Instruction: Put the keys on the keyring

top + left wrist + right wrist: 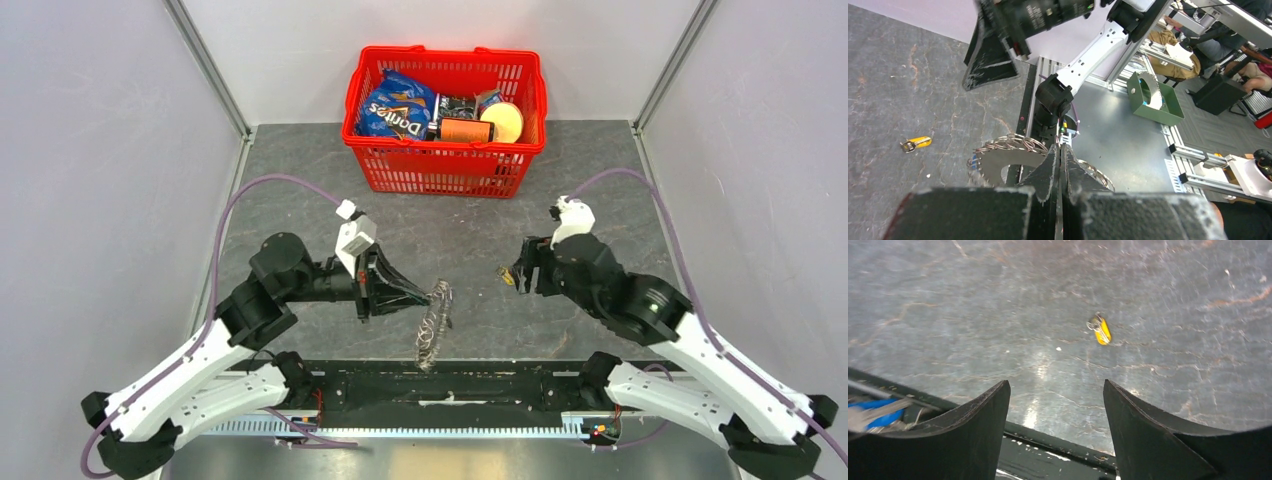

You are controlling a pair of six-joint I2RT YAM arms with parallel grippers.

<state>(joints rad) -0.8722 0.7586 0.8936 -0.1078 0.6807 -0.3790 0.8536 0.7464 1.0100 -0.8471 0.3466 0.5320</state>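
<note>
Near edge: black rail [450,385] sits right under the low end of the keyring [434,322].
Left tool [1060,150]: pinched tight on the keyring's rim, holding it edge-up. It looks lifted clear of the surface [300,180].
Blue key [875,406]: just a blue blur at the keyring in the right wrist view. Probably on already, but I can't confirm it's threaded.
Yellow key [1102,331]: flat on the surface right of the keyring and apart from it, so not on.
Right tool [1055,385]: wide open and empty, just past the yellow key on the side away from the keyring.

Status, my read: half done at best. Left to do: grab yellow, carry it to the keyring, thread it.

Room: bare surface all round the yellow key, so the pick is clean. The gap from the keyring to the right tool is short, so the two tools will crowd at hand-off. A key dropped near the rail could go into it.
Red basket [445,170]: well beyond the keyring, out of the way.
</note>
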